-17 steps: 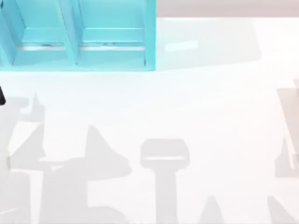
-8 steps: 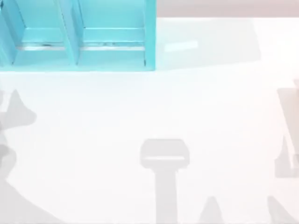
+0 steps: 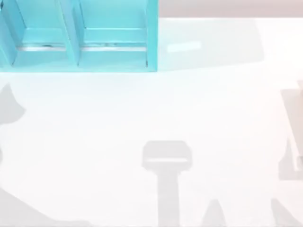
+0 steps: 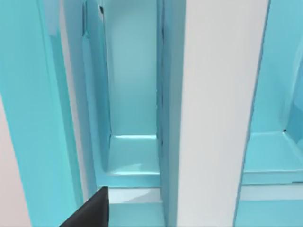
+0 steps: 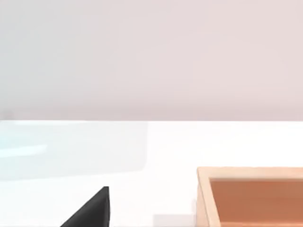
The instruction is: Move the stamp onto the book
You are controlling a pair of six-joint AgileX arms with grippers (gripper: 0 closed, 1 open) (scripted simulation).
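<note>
- Top view: large turquoise shelf unit (image 3: 113, 56) of flat painted panels, open compartments split by upright dividers, at the far left corner of the table.
- Top view: smooth white table (image 3: 213, 118), running from the front of the shelf unit out to the right and to the near edge.
- Top view: grey shadows (image 3: 166, 156) on the table in front of the shelf unit. One is a block on a stem just off its right end, others are pointed shapes along the left and near edges, and another lies at the far right, well apart from the unit.
- Left wrist view: the shelf unit (image 4: 132, 94) seen close up, with a deep narrow compartment between turquoise walls and a broad white band (image 4: 222, 113) just beside it. What the band is cannot be told.
- Left wrist view: black wedge-shaped part of the left gripper (image 4: 90, 210), at the mouth of that compartment. Whether the pincer is wide or narrow cannot be told.
- Right wrist view: the table (image 5: 189, 146) meeting a plain pale wall (image 5: 151, 56).
- Right wrist view: orange-tan open box (image 5: 203, 194) with a raised rim, resting on the table. Its place relative to the shelf unit cannot be told.
- Right wrist view: black wedge-shaped part of the right gripper (image 5: 90, 210), above the table and apart from the box. Its pincer state cannot be told.
- Small tan-brown stamp and teal hardcover book: their place relative to the shelf unit cannot be told.
</note>
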